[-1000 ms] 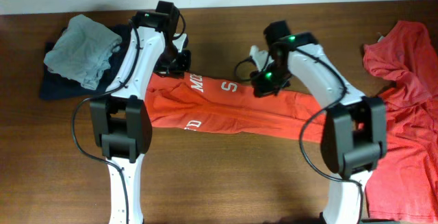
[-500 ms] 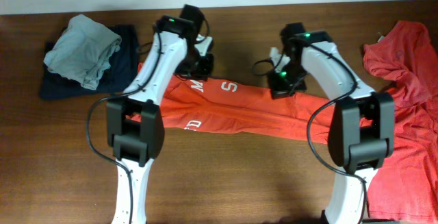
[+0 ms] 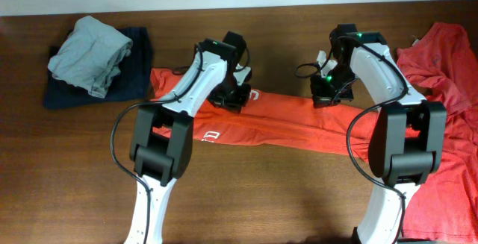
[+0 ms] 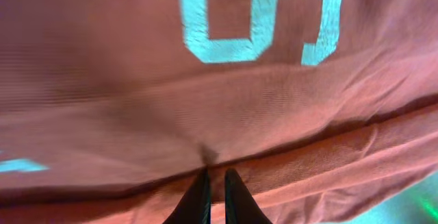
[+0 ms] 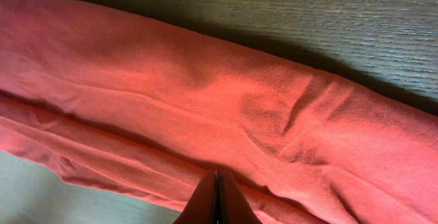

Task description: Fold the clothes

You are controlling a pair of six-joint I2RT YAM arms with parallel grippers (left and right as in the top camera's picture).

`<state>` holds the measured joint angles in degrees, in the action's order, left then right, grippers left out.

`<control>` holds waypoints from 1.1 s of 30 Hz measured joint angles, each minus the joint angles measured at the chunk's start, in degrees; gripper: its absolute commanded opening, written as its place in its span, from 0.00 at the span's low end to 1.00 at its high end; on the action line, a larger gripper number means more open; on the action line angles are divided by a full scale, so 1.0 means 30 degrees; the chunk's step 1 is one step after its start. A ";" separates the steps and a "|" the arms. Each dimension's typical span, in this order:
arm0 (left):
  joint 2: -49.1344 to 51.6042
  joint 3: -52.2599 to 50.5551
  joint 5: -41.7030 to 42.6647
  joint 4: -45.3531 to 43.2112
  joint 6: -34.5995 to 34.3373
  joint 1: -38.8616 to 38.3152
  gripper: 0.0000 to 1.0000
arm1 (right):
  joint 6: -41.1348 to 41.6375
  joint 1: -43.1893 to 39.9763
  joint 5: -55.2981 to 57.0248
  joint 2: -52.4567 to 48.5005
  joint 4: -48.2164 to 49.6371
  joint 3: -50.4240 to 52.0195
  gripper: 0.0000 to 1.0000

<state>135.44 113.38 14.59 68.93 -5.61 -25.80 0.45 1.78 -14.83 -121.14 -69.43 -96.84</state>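
**Both grippers shut and empty over the long orange shirt**

The orange shirt [image 3: 287, 119] lies folded into a long narrow band across the middle of the wooden table [image 3: 67, 192], running from beside the dark pile on the left to the edge of the red heap on the right. Both arms reach over its far edge, well apart from each other.

The left gripper [image 3: 237, 95] sits low on the band's upper edge, left of centre. In the left wrist view its fingers [image 4: 197, 202] are drawn in to a thin slit. The cloth puckers into a small peak right at their tips, but they don't have a pinch of the shirt. A large white letter S [image 4: 260, 18] is printed on the fabric just beyond.

The right gripper [image 3: 328, 96] hovers above the same far edge, towards the right end of the band. In the right wrist view its fingers [image 5: 217, 195] are pressed flat together over a lengthwise crease. They have nothing nipped between them.

At the table's far left a grey garment [image 3: 91, 54] lies crumpled on top of a navy garment [image 3: 133, 80]. A loose red shirt [image 3: 441, 61] sprawls unfolded along the right side.
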 measured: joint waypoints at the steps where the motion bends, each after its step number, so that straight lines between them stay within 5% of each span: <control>1: 0.0000 -0.0160 0.0007 -0.0087 0.0000 -0.0087 0.08 | 0.0007 0.0000 0.0000 0.0000 0.0007 0.0000 0.04; 5: 0.0000 -0.0648 0.0007 -0.0561 -0.0007 -0.0350 0.01 | -0.0007 0.0000 0.0007 0.0000 0.0007 0.0000 0.04; 21: 0.0000 -0.0758 -0.0015 0.3009 -0.0022 -0.0379 0.01 | -0.0007 0.0000 0.0933 0.0000 -0.0160 0.0000 0.04; 33: -0.0729 0.1377 -0.3162 0.2681 -0.0940 0.0321 0.01 | 0.0007 0.0000 0.0991 0.0000 -0.0226 0.0000 0.04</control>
<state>133.25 117.51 5.10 76.97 -8.43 -24.84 0.47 1.78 -11.86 -121.14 -70.11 -96.84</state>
